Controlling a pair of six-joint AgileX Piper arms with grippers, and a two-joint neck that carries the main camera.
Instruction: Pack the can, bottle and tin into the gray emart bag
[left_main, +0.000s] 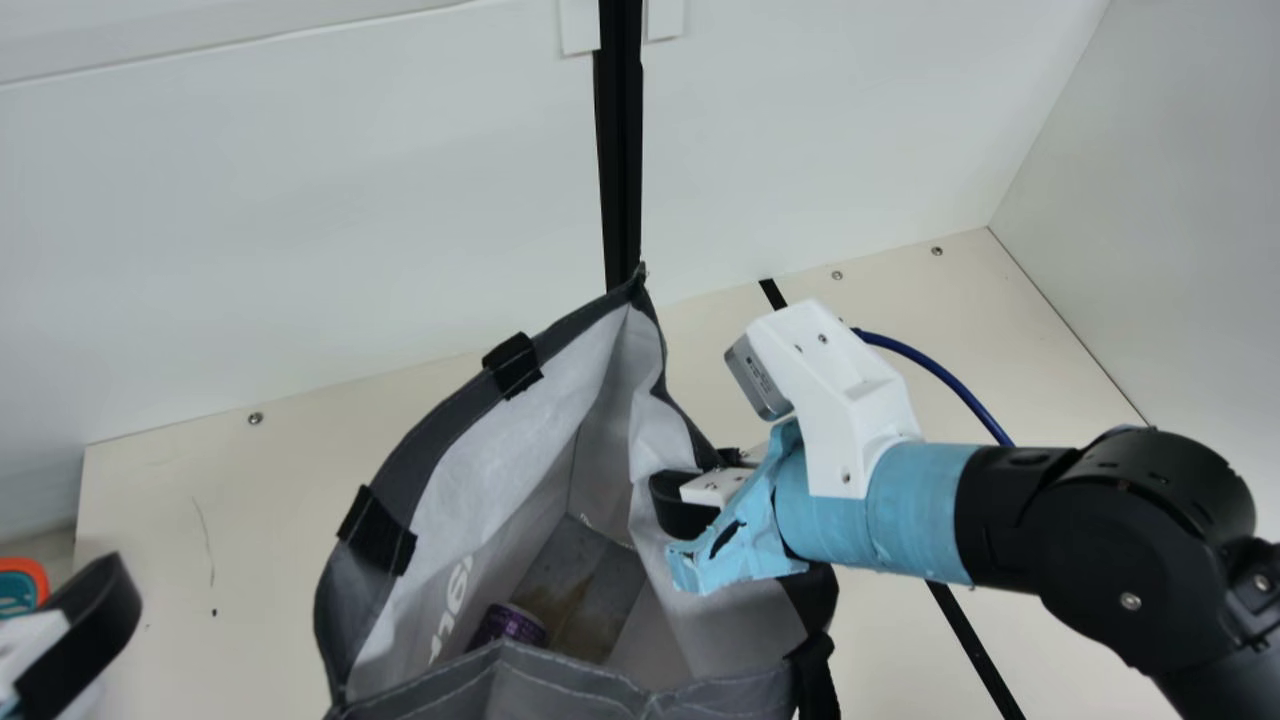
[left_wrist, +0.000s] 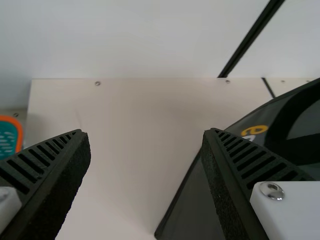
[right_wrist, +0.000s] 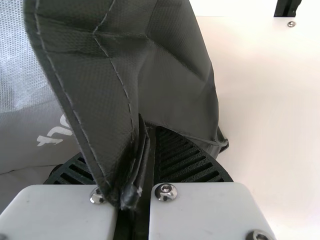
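Cream table (left_main: 270, 520); left tool (left_main: 82, 632) spread wide, empty; right tool (left_main: 688, 503) pinched onto the gray bag (left_main: 432, 440).

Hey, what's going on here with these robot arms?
The right gripper pinches the rim of a gray fabric bag, which stands open on the cream table. A shiny purple can sits inside. The left gripper hangs open and empty beside the bag, so packing looks under way.

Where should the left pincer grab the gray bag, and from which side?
I'd try the gray bag by its left rim, between the two black tabs, coming from above and straddling it: that thin fabric edge stands up beside the open mouth.
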